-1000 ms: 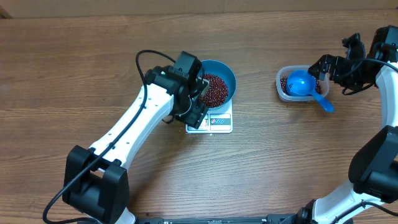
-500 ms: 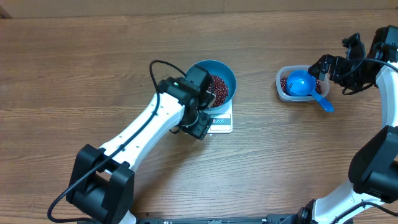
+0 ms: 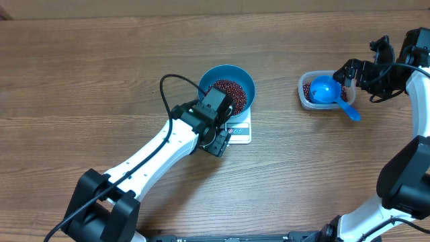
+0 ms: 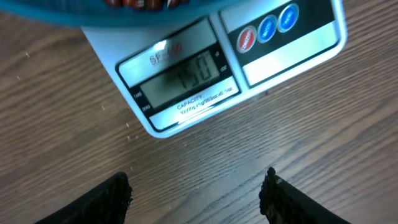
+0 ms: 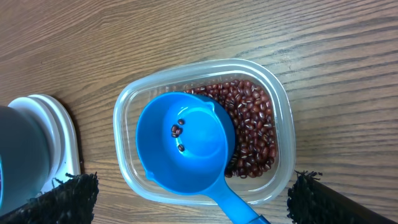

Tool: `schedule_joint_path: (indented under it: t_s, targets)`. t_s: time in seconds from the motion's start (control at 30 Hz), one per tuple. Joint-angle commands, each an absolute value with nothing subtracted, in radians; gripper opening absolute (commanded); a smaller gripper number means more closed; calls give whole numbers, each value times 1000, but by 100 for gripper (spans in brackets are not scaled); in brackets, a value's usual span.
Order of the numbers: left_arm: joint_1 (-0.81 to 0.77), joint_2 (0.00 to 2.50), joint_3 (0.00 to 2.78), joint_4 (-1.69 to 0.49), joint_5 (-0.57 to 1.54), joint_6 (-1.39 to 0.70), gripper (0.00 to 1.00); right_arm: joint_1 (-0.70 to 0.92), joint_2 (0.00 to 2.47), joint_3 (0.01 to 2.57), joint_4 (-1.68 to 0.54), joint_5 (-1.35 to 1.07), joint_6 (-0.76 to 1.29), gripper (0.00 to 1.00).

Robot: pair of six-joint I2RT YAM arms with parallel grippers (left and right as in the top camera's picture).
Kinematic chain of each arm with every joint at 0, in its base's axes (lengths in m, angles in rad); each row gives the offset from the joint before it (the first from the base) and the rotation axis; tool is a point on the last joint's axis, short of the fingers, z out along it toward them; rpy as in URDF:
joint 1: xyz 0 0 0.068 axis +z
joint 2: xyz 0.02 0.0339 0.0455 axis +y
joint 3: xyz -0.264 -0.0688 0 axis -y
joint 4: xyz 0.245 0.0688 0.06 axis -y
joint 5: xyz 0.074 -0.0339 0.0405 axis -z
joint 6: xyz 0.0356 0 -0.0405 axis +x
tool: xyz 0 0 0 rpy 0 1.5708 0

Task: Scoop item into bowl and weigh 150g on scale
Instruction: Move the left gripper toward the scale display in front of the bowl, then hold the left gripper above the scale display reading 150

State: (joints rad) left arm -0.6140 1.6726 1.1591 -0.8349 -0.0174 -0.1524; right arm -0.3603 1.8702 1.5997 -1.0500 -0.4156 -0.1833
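Table (image 3: 80, 81): bare wood, everything sits on the right-hand half in the overhead view.

Left arm (image 3: 154, 154): white links, reaches diagonally up to the scale. Right arm (image 3: 416, 101): comes in from the right edge, wrist over the tub.

Bowl (image 3: 247, 84): bright blue, upright, sits on the back part of the scale and covers most of the platform. Beans (image 3: 228, 93) fill the bottom as a dark red-brown layer.

Scale (image 3: 240, 131): white, only the front strip shows past the bowl. In the left wrist view the grey display (image 4: 180, 78) shows digits that look like 150, slightly blurred. 3 round buttons (image 4: 267, 28) to the right of it, 1 red and 2 blue.

Tub (image 3: 306, 94): clear plastic, well apart from the scale, to the right of it. More beans (image 5: 255, 130) lie along 1 side of it.

Scoop (image 5: 186, 137): blue, rests cup-up inside the tub, handle sticking out over the rim. A few loose beans in the cup.

Left gripper (image 4: 196, 199): fingers spread, nothing between them, over bare wood just in front of the scale's display edge.

Right gripper (image 5: 189, 196): fingers fully spread, 1 on each side of the tub, gripping nothing.
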Motion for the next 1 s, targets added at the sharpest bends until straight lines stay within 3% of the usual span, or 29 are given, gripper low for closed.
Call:
schedule_joint_path:
  t_s: [0.0,0.3,0.4,0.77,0.97]
  targets:
    - [-614,1661,1145,-802,-69,-173,71,-368,1864,1625,-1048,-427,-183,100]
    - [-616,1662,1116,-754,-52,-173,72,-368,1864,1625,-1048,-427,-183,100]
    - [-616,1662,1116,-747,-52,-172,79,-368,1864,1625,-1048,-427,-183,100]
    - [-616,1664,1106,-754,-32,-171,79,-368,1864,1625,-1048,-428,-183,100]
    - [-616,1664,1098,-755,-26,-34,81,-368,1864,1625,-1048,-427,-183,100]
